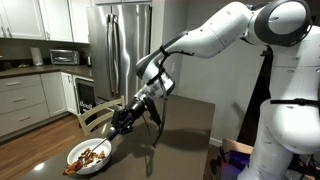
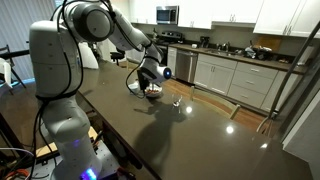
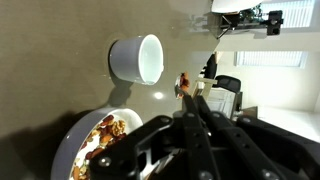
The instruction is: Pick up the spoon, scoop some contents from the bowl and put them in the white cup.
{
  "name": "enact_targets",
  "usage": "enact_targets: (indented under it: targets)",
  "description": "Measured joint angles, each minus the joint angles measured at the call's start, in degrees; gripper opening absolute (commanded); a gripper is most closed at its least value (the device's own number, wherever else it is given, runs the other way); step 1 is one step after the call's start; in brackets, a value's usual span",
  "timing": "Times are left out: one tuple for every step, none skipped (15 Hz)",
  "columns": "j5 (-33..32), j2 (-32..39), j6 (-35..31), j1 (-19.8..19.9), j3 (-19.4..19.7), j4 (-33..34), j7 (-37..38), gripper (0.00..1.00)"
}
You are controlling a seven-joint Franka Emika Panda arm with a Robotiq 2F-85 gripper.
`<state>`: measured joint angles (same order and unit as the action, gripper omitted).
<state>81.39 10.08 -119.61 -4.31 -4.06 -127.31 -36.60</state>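
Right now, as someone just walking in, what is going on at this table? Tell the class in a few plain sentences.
A robot arm is working over a dark table. Its gripper is shut on a small spoon, which seems to carry a few reddish-brown pieces. In the wrist view the spoon sits to the right of both the white bowl, which holds a heap of such pieces, and the white cup. The cup stands apart from the bowl, and the spoon has not reached it yet.

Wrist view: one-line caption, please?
Shut gripper holding the spoon near the white cup and the bowl of reddish-brown contents.
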Motion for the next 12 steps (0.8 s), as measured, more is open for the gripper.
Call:
enact_targets:
  targets:
    - [0.0, 0.0, 0.0, -0.1, 0.0, -0.2, 0.0, 0.04]
    - [0.0, 0.0, 0.0, -0.3, 0.0, -0.4, 0.0, 0.04]
    - [0.0, 0.0, 0.0, -0.4, -0.1, -0.6, -0.1, 0.04]
    - [0.0, 0.0, 0.0, -0.5, -0.1, -0.8, -0.2, 0.04]
    - [0.0, 0.0, 0.0, -0.5, -0.2, -0.9, -0.3, 0.04]
    - [0.0, 0.0, 0.0, -0.5, -0.2, -1.1, -0.5, 0.04]
    - [0.0, 0.0, 0.0, -0.5, -0.3, -1.2, -0.8, 0.04]
    - [-0.1, 0.0, 0.0, -0.5, -0.4, -1.3, -1.0, 0.04]
    - [-0.1, 0.0, 0.0, -0.6, -0.4, -1.3, -1.2, 0.04]
    - [-0.2, 0.0, -0.1, -0.6, -0.5, -1.3, -1.4, 0.04]
    - [-0.3, 0.0, -0.1, -0.7, -0.6, -1.3, -1.5, 0.04]
    - [-0.4, 0.0, -0.2, -0.8, -0.6, -1.3, -1.6, 0.04]
